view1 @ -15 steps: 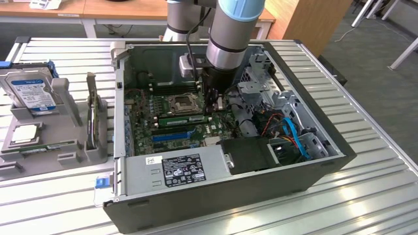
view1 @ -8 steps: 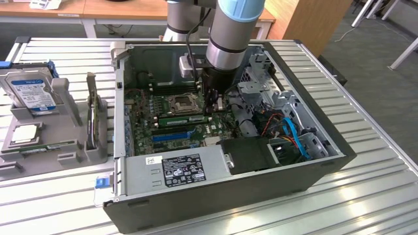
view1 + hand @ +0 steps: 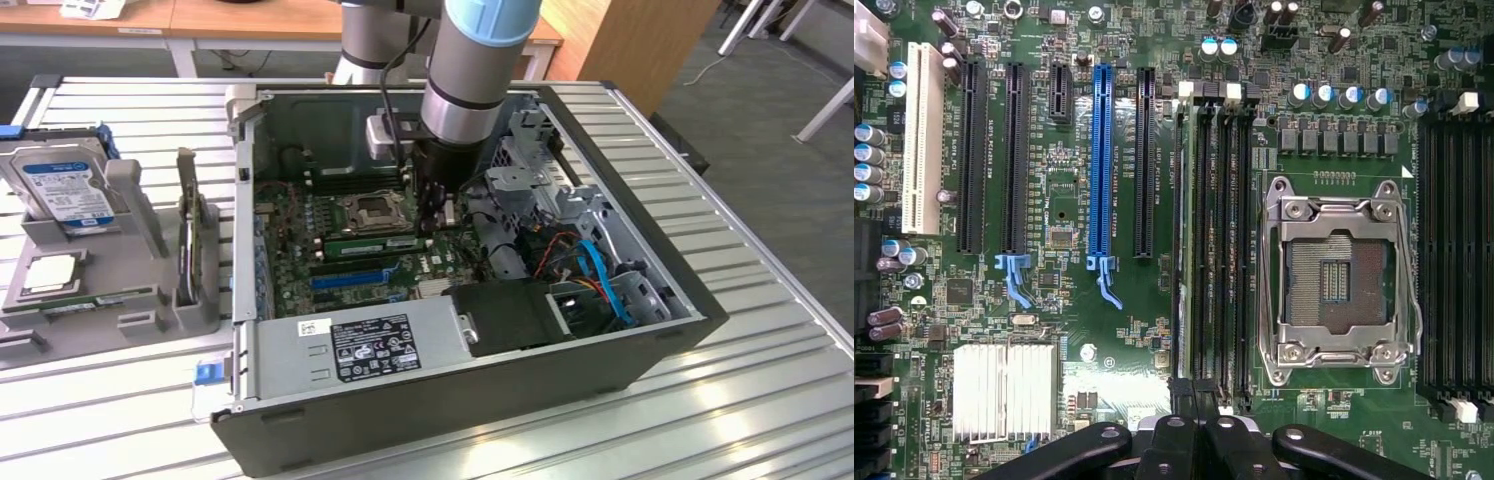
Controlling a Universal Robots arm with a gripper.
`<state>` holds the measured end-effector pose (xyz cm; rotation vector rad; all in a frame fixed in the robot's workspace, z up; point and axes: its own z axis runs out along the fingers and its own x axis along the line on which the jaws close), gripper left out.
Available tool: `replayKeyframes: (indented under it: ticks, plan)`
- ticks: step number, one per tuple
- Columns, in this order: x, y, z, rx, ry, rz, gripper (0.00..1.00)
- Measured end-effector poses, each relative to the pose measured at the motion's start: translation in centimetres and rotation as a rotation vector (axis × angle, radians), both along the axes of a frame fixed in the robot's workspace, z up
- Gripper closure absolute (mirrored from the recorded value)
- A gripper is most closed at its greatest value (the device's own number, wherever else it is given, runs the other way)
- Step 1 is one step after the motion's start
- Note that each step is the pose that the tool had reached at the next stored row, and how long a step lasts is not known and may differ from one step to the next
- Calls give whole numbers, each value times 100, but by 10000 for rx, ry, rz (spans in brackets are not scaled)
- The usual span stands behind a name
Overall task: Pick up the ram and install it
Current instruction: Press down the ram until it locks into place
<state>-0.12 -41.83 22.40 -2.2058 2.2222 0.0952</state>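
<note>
Progress: the ram [image 3: 376,246], a long, narrow green circuit-board stick, stood on edge in one of the long black memory slots [image 3: 1226,240] just beside the silver square processor socket [image 3: 370,211]. It was inside the open dark grey computer case [image 3: 441,420], which lay on the slatted metal tabletop [image 3: 761,400]. Pick-up and carry were therefore judged complete. The stick looked level along the slot, but it could not be established whether it was fully seated or whether the end latches had closed. That confirmation is what remained outstanding.

Pincer: the black pincer [image 3: 435,222] hung inside the case at the end of the ram towards the exterior view's right. In the wrist view its tips [image 3: 1194,398] were drawn fully together over the end of the slot bank. It was closed, with nothing visibly clamped between the tips. Whether they pressed on the ram's top edge or stood just clear of it could not be told.

Other items: the blue-labelled silver hard drive [image 3: 60,185] sat in the grey holder on the tabletop, at the exterior view's left, well apart from the work.
</note>
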Motion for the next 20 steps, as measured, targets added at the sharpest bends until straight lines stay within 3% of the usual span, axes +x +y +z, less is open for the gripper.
replayKeyframes:
  ticks: [11,20]
  plan:
    - [0,1,-13,5,1,-1,90]
    - [4,0,89,-6,21,-1,90]
